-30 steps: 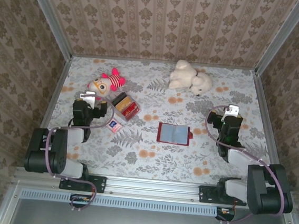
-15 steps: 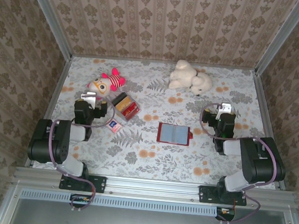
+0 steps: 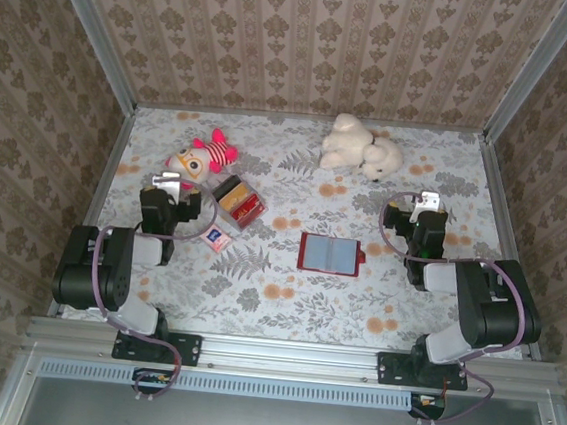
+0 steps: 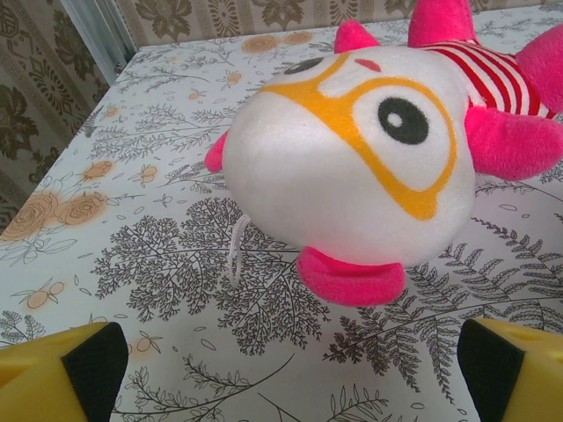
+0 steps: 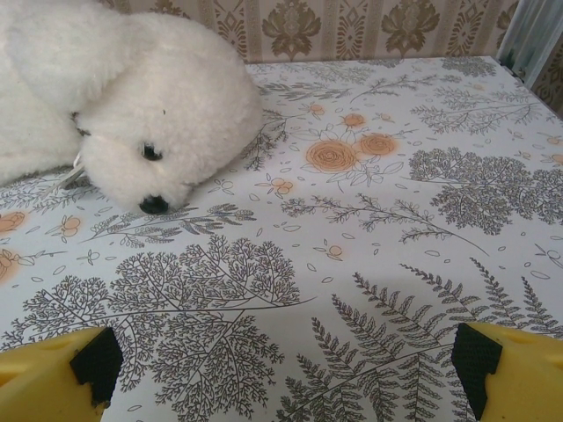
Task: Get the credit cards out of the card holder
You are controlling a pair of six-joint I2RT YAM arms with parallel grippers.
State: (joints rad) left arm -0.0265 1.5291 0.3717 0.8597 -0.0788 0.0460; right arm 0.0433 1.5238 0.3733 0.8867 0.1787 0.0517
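The card holder (image 3: 330,254) lies open and flat in the middle of the table, red-edged with grey-blue pockets facing up. I cannot make out the credit cards; they are hidden in the pockets. My left gripper (image 3: 168,187) hangs at the left side, well left of the holder. It is open, its yellow fingertips (image 4: 92,356) wide apart over bare cloth. My right gripper (image 3: 427,203) is to the right of the holder, also open with nothing between its fingertips (image 5: 479,365).
A pink-and-white plush toy (image 4: 352,149) lies just ahead of the left gripper. A white plush seal (image 5: 123,114) sits at the back, ahead and left of the right gripper. A clear box (image 3: 238,202) and a small blue-and-red card (image 3: 219,236) lie left of the holder.
The right arm has folded up nearer the table, its gripper shifting slightly left and back. The left arm has barely shifted. The holder has not moved.
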